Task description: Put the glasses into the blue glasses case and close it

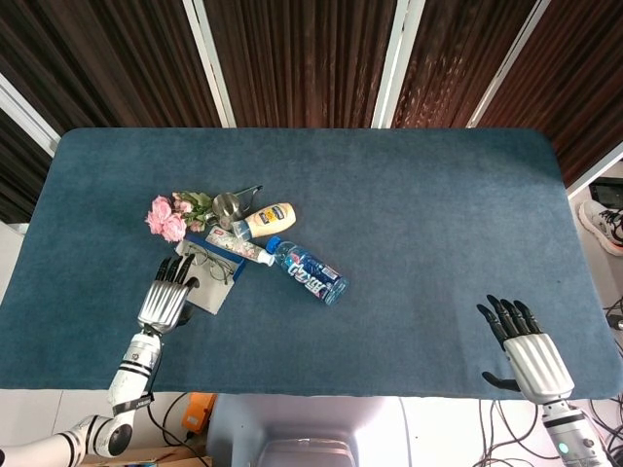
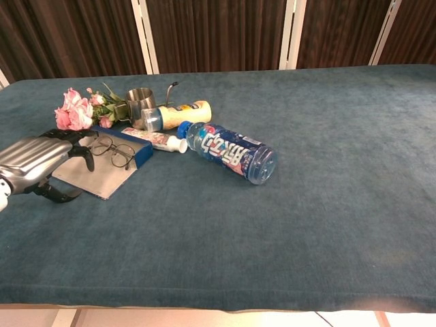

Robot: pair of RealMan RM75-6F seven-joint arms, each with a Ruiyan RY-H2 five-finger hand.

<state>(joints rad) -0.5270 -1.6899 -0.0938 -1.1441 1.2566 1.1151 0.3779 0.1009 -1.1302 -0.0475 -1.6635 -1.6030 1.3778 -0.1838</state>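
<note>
Here's the table [image 1: 409, 214], a wide spread of dark blue cloth, with all the clutter bunched toward its left side. Biggest of that bunch is the water bottle [image 2: 228, 151], lying on its side with its blue cap pointing at the toothpaste tube [image 2: 153, 139]. Next, the glasses case [image 2: 109, 174], lying open flat, pale grey lining up and blue edge showing along its far side. The left hand [image 2: 37, 163] hovers at the near-left corner of that case, fingers apart and gently curled, holding nothing; whether it touches the lining, I cannot tell. The right hand [image 1: 526, 350] sits well apart at the table's near-right edge, fingers spread, palm down, nothing in it.

Behind the case lies a yellow bottle [image 2: 178, 114] on its side, a steel cup [image 2: 140, 103] just beside it, and a bunch of pink flowers [image 2: 76, 114] to the left. And the glasses [image 2: 112, 150] rest on the open case near its far edge, lenses up, just beside the left hand's fingertips.
</note>
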